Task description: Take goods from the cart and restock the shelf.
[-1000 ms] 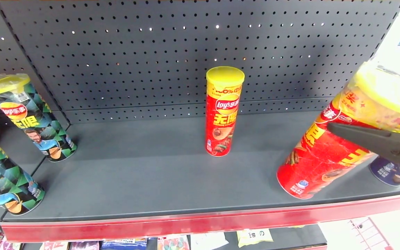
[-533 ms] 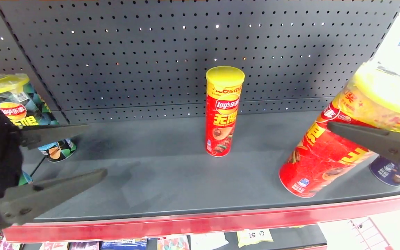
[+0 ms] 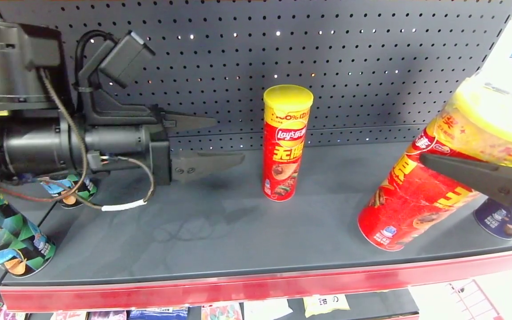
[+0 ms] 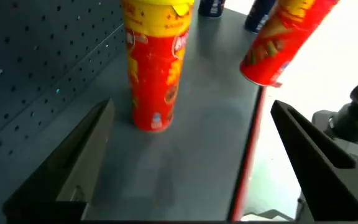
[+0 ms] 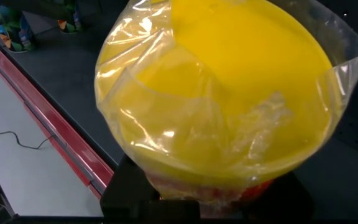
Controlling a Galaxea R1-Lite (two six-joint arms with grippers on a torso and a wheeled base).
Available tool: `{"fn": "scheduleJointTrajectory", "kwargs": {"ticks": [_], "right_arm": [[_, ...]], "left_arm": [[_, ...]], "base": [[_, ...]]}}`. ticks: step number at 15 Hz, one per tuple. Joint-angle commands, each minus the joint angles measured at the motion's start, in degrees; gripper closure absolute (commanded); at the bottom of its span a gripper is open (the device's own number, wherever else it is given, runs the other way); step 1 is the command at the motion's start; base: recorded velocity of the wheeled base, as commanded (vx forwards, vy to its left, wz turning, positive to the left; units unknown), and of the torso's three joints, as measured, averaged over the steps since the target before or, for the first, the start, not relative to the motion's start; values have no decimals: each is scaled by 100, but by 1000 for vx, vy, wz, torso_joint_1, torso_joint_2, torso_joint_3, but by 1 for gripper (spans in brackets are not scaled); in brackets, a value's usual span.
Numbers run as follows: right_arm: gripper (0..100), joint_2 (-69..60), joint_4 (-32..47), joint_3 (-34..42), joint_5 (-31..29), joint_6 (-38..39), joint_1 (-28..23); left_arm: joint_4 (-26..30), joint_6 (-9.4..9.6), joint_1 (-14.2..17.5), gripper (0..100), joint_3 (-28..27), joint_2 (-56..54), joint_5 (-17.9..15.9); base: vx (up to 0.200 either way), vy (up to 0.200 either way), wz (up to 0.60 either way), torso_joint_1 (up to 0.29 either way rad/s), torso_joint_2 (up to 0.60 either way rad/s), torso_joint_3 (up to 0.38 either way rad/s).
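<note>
Placement step, as judged. The right gripper (image 3: 434,155) grasps a tilted red chip can (image 3: 420,191) at frame right, its base low over the shelf (image 3: 202,231), close to the red front lip (image 3: 238,286). The next move should bring the left gripper to the upright red can, with the tilted can still held. Bare shelf lies toward the upright red can (image 3: 287,142) at centre; a dark blue can (image 3: 494,218) crowds the far right. The left gripper (image 3: 229,140), spread and empty, hangs left of centre.

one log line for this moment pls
left gripper open, empty, apart from upright red can | right gripper shut on tilted red can over shelf front
</note>
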Motion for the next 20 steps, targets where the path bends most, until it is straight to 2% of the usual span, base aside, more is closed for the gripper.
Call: {"fn": "scheduleJointTrajectory", "kwargs": {"ticks": [1, 5, 14, 17, 20], "right_arm": [[100, -3, -3, 11, -31, -1, 3], [100, -11, -3, 11, -66, 8, 3], [100, -3, -3, 11, -102, 8, 3], [100, 15, -3, 11, -102, 8, 3], [100, 24, -3, 11, -102, 17, 3]], "left_arm": [[-12, 2, -48, 0, -456, 677, 30], [-12, 2, -251, 0, -799, 1028, 47], [-39, 10, -488, 0, -1721, 1890, 284], [-39, 10, -549, 0, -2055, 2145, 487], [-39, 2, -681, 0, -2108, 2189, 539]], "base": [[0, 0, 0, 0, 0, 0], [0, 0, 0, 0, 0, 0], [0, 0, 0, 0, 0, 0], [0, 0, 0, 0, 0, 0], [0, 0, 0, 0, 0, 0]]}}
